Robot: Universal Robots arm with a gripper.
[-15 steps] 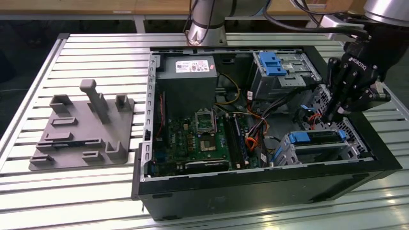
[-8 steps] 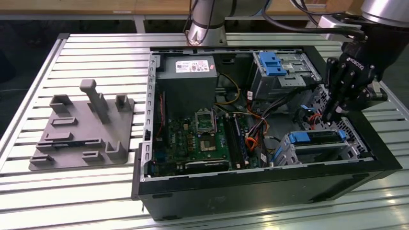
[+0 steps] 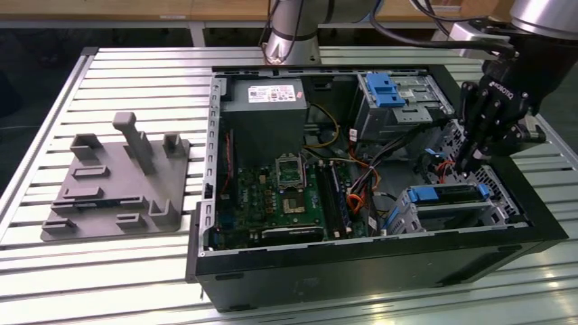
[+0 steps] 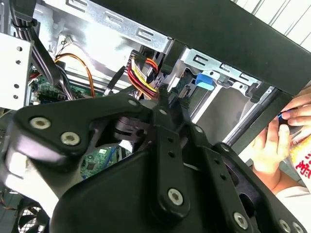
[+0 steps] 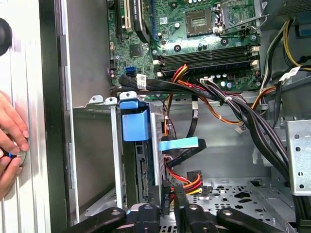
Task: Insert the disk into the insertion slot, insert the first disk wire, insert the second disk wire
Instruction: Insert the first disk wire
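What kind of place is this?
Probably a robotics lab bench: an open black desktop computer case on a slatted aluminium table, a silver robot arm standing behind it, and a grey plastic fixture plate beside it.

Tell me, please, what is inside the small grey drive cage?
The disk sits inside the insertion slot, its blue top edge showing; the slot's walls cover most of its body.

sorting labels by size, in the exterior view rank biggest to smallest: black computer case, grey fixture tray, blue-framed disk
1. black metal computer case
2. grey moulded plastic fixture tray
3. blue-framed rectangular disk, partly hidden
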